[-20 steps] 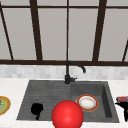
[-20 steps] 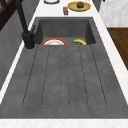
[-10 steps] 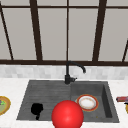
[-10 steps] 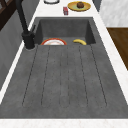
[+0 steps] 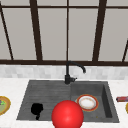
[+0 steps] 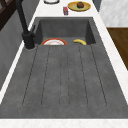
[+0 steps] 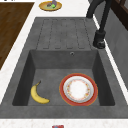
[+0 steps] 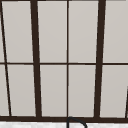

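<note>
Partly blocking the plate (image 5: 87, 102), red ball (image 5: 67, 115), left robot hand (image 5: 36, 109) (grip unclear).

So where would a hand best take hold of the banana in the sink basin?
Probably at the banana's thick middle, coming straight down from above: it lies flat on the basin floor, apart from the red-rimmed plate, curve bowing toward the near basin wall, so fingers fit across its width.

**Red ball up front, plate down in the basin**

You've got a smooth, plain red ball (image 5: 67, 115) sitting low and centre in the front view. It overlaps the sink's (image 5: 107, 101) front edge and hides the plate's (image 5: 87, 102) lower-left rim. That plate is round, with a red band and a white middle. It lies flat on the basin floor, on the tap side.
</note>
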`<state>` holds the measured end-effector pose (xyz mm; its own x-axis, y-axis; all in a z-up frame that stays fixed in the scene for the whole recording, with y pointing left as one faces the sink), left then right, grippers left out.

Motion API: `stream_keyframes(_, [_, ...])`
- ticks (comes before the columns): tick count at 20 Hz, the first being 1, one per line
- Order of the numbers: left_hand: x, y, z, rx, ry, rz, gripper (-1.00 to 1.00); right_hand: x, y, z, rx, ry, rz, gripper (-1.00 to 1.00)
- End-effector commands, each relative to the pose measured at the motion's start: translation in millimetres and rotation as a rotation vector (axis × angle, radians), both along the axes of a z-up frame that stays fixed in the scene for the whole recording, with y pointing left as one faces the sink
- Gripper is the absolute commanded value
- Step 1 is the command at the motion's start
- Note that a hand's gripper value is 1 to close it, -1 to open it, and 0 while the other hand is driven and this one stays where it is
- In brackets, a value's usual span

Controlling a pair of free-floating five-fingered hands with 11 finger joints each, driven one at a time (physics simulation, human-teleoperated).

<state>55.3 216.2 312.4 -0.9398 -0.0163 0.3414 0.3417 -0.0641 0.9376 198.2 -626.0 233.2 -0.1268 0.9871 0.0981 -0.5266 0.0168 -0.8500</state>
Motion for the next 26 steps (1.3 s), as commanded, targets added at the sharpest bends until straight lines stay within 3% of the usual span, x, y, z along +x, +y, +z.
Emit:
stream_keyframes(1, [0.0,0.0,0.0,0.000,0.000,0.000,0.00,11.5,-12.6,-10.7,0.000,0.000,-0.063,-1.00])
stream_keyframes(8, [0.0,0.0,0.0,0.000,0.000,0.000,0.00,58.8,-20.2,-46.4,-0.056,0.002,-0.136,-1.00])
stream_keyframes(11, [0.0,0.0,0.0,0.000,0.000,0.000,0.00,48.8,-40.0,-61.8,-0.075,-0.011,-0.188,-1.00])
stream_keyframes(13, [0.0,0.0,0.0,0.000,0.000,0.000,0.00,53.0,-45.5,-66.3,-0.084,-0.010,-0.185,-1.00])
stream_keyframes(26, [0.0,0.0,0.0,0.000,0.000,0.000,0.00,107.1,-43.0,-101.0,-0.178,0.105,-0.256,-1.00])
